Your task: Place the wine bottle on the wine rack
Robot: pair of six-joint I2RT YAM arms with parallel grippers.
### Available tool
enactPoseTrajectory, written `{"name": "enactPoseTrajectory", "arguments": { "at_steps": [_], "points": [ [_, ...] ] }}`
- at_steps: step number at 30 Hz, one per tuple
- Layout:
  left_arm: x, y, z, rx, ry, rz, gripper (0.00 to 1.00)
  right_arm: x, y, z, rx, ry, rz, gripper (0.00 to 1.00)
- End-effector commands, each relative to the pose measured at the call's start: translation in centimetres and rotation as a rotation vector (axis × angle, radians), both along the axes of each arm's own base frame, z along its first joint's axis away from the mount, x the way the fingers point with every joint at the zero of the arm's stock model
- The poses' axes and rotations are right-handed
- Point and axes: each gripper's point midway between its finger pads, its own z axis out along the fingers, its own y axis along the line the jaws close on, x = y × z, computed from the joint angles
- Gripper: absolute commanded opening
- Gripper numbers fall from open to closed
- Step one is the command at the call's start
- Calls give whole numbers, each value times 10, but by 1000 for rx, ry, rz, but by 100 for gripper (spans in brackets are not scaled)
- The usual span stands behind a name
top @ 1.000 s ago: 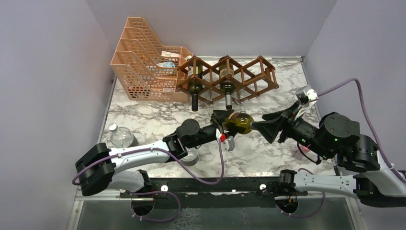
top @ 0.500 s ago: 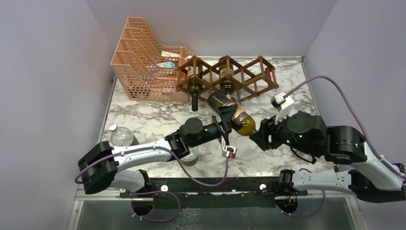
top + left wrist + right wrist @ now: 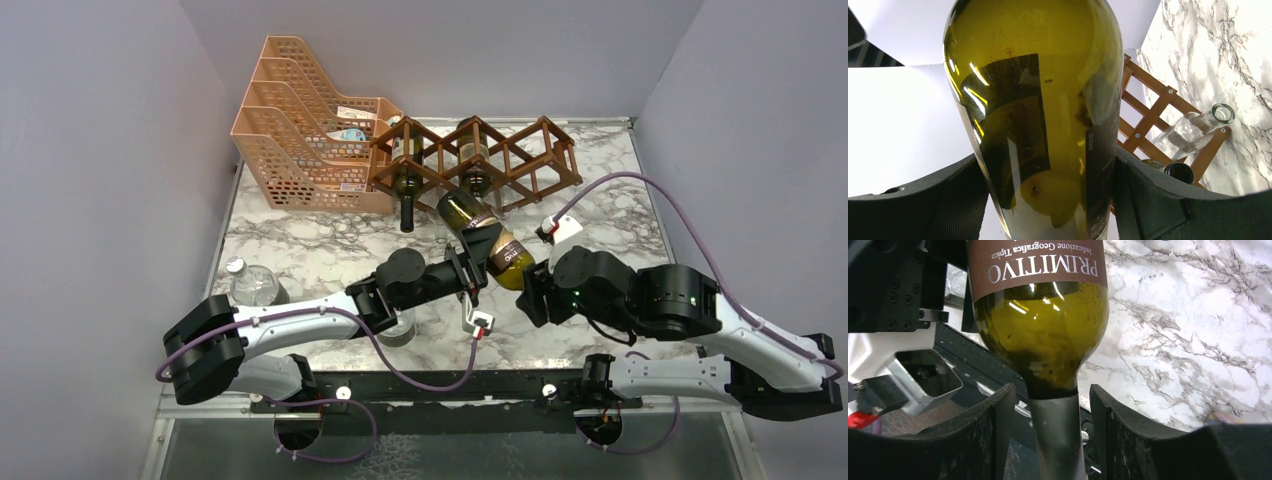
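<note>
Left wrist view shows the left gripper [image 3: 1045, 167] clamped on the wine bottle [image 3: 1033, 100], its pads [image 3: 923, 200] pressed to both sides of the green glass. The right wrist view shows the other end. The right gripper [image 3: 1050, 392] stands apart around the neck, a sliver of gap on each side, below the brown label [image 3: 1035, 260]. The top view shows the bottle tilted above the bench [image 3: 300, 250], its base just near the wine rack [image 3: 522, 158], which holds two dark bottles [image 3: 405, 172] and clear glass ones too.

Three wine bottles [image 3: 485, 240] [image 3: 405, 185] [image 3: 475, 175] — one wine rack [image 3: 545, 150], one file tray [image 3: 290, 120], one water bottle [image 3: 250, 285].
</note>
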Motion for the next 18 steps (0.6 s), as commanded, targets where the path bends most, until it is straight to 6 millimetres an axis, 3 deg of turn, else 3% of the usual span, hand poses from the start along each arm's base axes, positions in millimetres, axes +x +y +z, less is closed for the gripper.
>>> {"name": "enactPoseTrajectory", "arguments": {
  "at_steps": [1,5,12,18],
  "points": [
    [-14,3,60,-138,-122,-33,0,3,5,-10,9,8,-32,58],
    [-15,2,60,-137,-127,-33,0,2,18,-10,35,21,-12,55],
    [-17,4,64,-151,-120,-35,0,5,19,-24,-9,40,-51,50],
    [-19,8,70,-180,-90,-42,0,6,23,-30,-10,44,-51,35]
  ]
}}
